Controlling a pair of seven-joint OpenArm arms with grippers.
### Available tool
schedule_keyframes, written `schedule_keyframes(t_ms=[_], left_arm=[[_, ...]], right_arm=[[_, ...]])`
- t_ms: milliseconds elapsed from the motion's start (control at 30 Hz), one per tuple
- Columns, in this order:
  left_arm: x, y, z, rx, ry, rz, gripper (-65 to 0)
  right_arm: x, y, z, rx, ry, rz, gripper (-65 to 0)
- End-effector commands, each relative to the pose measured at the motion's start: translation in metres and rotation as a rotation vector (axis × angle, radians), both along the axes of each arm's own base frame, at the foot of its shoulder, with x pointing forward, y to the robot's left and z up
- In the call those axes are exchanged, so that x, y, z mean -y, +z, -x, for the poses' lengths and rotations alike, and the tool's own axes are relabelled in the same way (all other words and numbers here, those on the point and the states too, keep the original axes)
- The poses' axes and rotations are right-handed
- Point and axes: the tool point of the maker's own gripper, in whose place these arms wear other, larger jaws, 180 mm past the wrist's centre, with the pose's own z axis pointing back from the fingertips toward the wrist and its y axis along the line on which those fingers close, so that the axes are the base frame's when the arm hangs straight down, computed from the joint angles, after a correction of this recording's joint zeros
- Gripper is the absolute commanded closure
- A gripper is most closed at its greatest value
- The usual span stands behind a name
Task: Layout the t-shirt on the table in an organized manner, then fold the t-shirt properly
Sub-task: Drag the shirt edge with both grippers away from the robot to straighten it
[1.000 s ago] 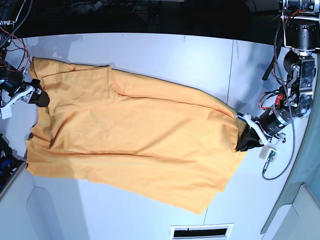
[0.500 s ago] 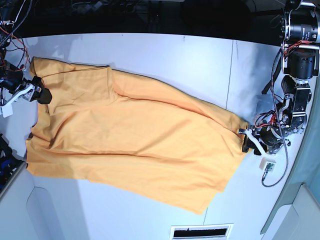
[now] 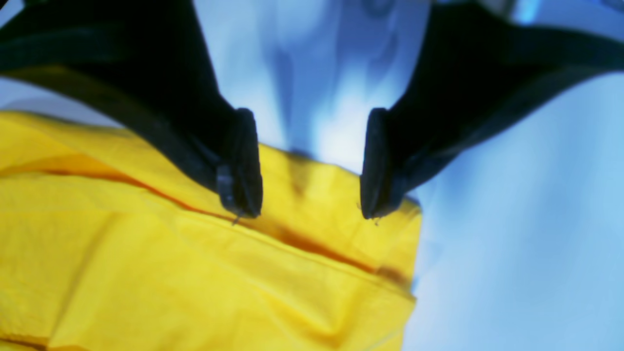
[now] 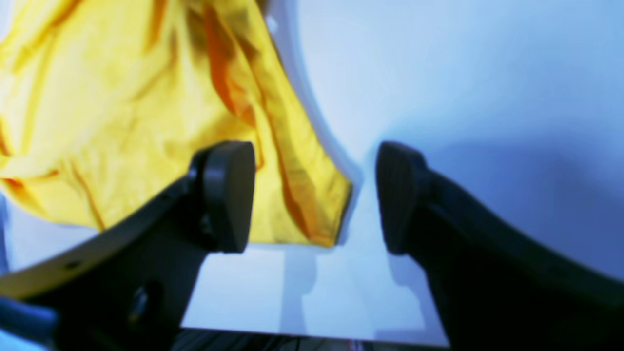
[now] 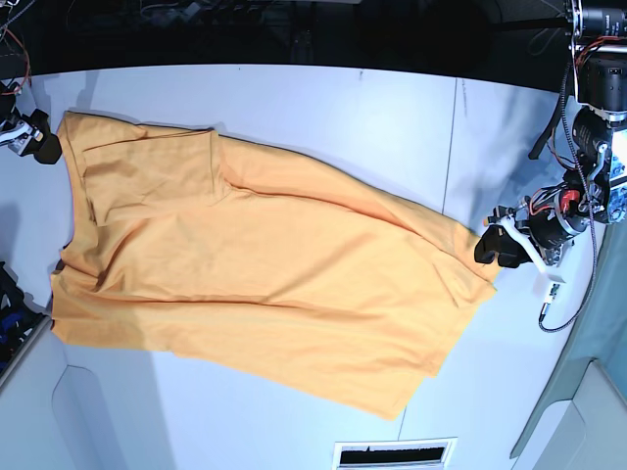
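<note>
The orange-yellow t-shirt [image 5: 265, 264] lies spread on the white table [image 5: 343, 108], reaching from the left edge to right of the middle. No lettering shows. My left gripper [image 5: 493, 246] is open just off the shirt's right corner. In the left wrist view the left gripper [image 3: 309, 204] is open and empty above that corner of the shirt [image 3: 195, 273]. My right gripper [image 5: 39, 135] is at the table's far left, beside the shirt's upper left corner. In the right wrist view the right gripper [image 4: 314, 195] is open and empty, with a shirt corner [image 4: 146, 122] ahead of it.
A thin dark seam [image 5: 451, 147] crosses the table under the shirt's right part. A vent slot [image 5: 394, 453] sits at the front edge. The table's dark back edge runs along the top. Grey panels [image 5: 39, 411] stand at the front right. Cables hang by the left arm [image 5: 563, 294].
Both grippers have let go of the shirt and drawn away: the left one outward to the right, the right one up and to the left. The shirt's right corner has settled flat.
</note>
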Motion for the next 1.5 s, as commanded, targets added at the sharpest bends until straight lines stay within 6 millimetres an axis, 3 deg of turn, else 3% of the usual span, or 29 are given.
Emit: schedule_keyframes(t_ms=[0, 200, 467, 700, 867, 967, 1033, 1133, 1167, 1233, 1333, 1467], left_arm=[[-0.002, 0.019, -0.016, 0.074, 0.007, 0.016, -37.4], [-0.023, 0.001, -0.012, 0.068, 0.061, -0.061, -37.4], [-0.032, 0.018, -0.037, 0.13, 0.094, -0.126, -37.4], [-0.034, 0.008, -0.044, 0.128, 0.125, -0.166, -37.4], [-0.043, -0.013, -0.04, 0.076, 0.16, -0.185, -37.4], [-0.03, -0.023, -0.036, 0.062, 0.131, -0.14, -37.3], [-0.016, -0.028, -0.033, 0.051, 0.089, -0.105, -32.5], [-0.004, -0.03, -0.03, 0.048, 0.057, -0.077, -11.3], [0.0, -0.029, -0.03, 0.051, 0.045, -0.061, -5.8], [0.005, -0.027, -0.029, 0.06, 0.033, -0.019, 0.0], [0.008, -0.028, -0.024, 0.054, 0.01, -0.004, 0.0], [0.004, -0.031, -0.008, 0.045, -0.018, 0.0, 0.0]], right_arm=[[0.009, 0.013, -0.011, 0.054, 0.001, 0.035, -38.6], [-0.026, -0.005, -0.012, 0.011, 0.098, 0.017, -38.6], [-0.08, -0.025, -0.01, -0.011, 0.156, -0.077, -38.6], [-0.098, -0.03, -0.007, -0.02, 0.155, -0.13, -38.6], [-0.101, -0.034, 0.001, -0.059, 0.174, -0.14, -38.6], [-0.102, -0.034, 0.004, -0.056, 0.167, -0.155, -38.6], [-0.103, -0.033, 0.004, -0.053, 0.166, -0.16, -38.6], [-0.103, -0.033, 0.003, -0.051, 0.165, -0.161, -38.3], [-0.103, -0.033, 0.003, -0.052, 0.165, -0.161, -36.7], [-0.103, -0.033, 0.003, -0.053, 0.165, -0.161, -26.8], [-0.101, -0.033, 0.003, -0.05, 0.161, -0.16, -2.4], [-0.09, -0.03, 0.003, -0.045, 0.142, -0.143, 0.0]])
